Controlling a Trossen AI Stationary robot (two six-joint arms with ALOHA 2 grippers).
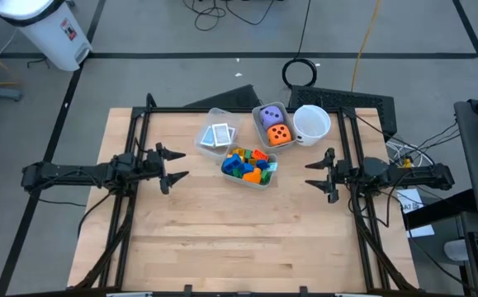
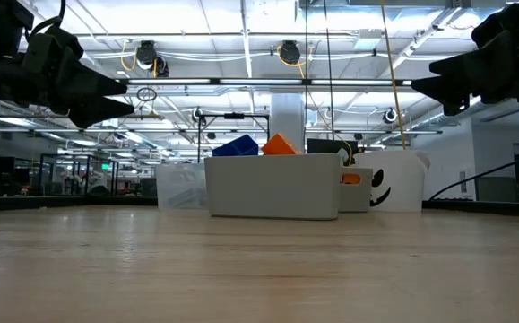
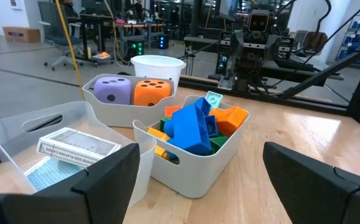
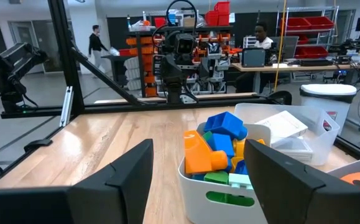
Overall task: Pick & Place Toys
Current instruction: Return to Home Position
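Blocks (image 1: 249,164) fill the bin (image 1: 225,170) at frame centre; my left claw (image 1: 175,166), mid-left, hangs wide open, and right claw (image 1: 311,173), mid-right, part open, both holding nothing.

Open tabletop (image 1: 222,239) around 3 bins (image 1: 255,184)

Both arms are showing as matte black, built of slim links and blocky joint housings. The left arm (image 1: 73,175), over the left edge of the wooden table (image 1: 222,239), is ending in the left gripper (image 1: 181,165), which is bearing two tapering, pointed fingers. The right arm (image 1: 404,176), over the table's right edge, is carrying the right gripper (image 1: 311,173) of matching shape. Seen close in the left wrist view, the fingers (image 3: 105,180) are appearing as broad, flat, dark wedges.
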